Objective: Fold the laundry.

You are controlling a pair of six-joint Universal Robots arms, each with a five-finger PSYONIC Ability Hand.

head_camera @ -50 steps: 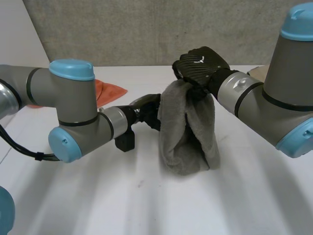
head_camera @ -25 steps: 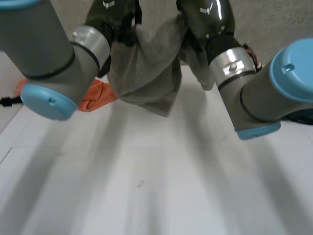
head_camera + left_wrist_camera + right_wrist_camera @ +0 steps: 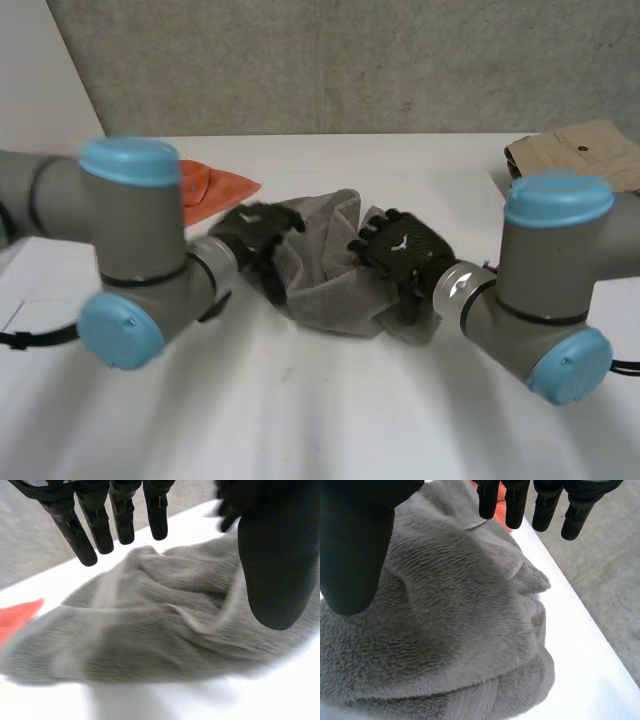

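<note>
Grey towel (image 3: 322,285) bunched between left hand (image 3: 256,234), right hand (image 3: 404,250); both splayed, gripping nothing.

Grey fuzzy towel (image 3: 325,270), crumpled heap on the white table (image 3: 300,420)

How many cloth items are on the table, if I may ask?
3: grey towel at centre, orange cloth behind the left arm, tan garment beyond the right arm; more may be hidden.
</note>
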